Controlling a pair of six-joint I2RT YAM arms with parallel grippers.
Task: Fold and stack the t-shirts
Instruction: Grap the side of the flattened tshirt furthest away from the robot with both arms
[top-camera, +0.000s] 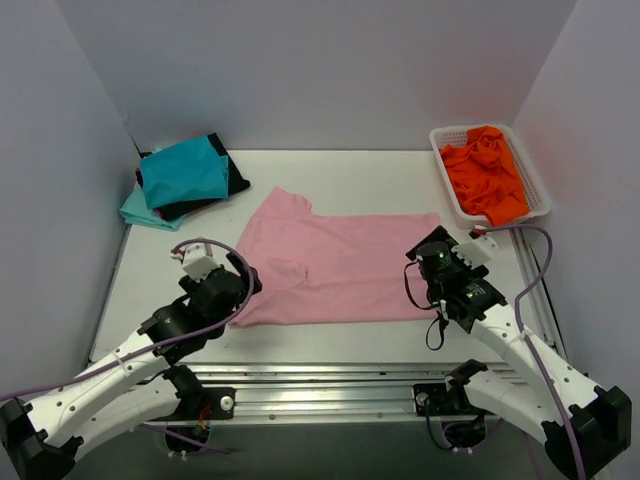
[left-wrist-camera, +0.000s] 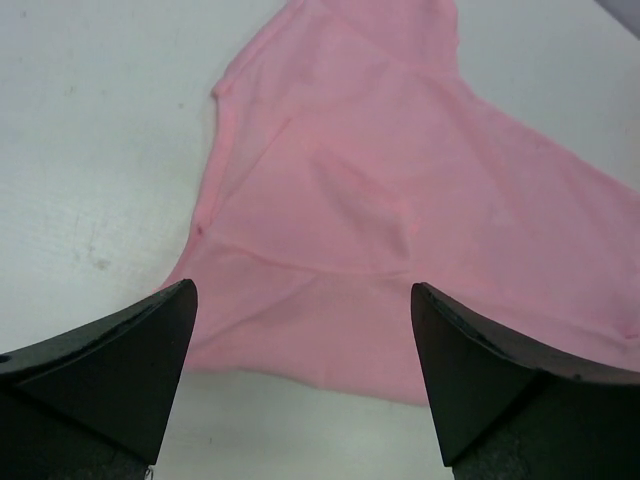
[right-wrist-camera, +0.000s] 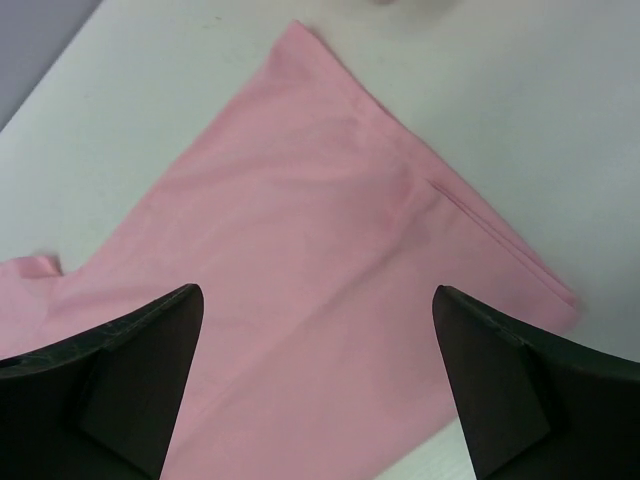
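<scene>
Top view: pink t-shirt (top-camera: 340, 265) is lying flat in middle of desk (top-camera: 360, 175), btw my left end effector (top-camera: 248, 283) and right end effector (top-camera: 414, 268).
Left wrist: my fingers (left-wrist-camera: 120, 350) are standing wide apart over the shirt, released.
Right wrist: also standing wide over shirt's corner, grasping nothing.
</scene>
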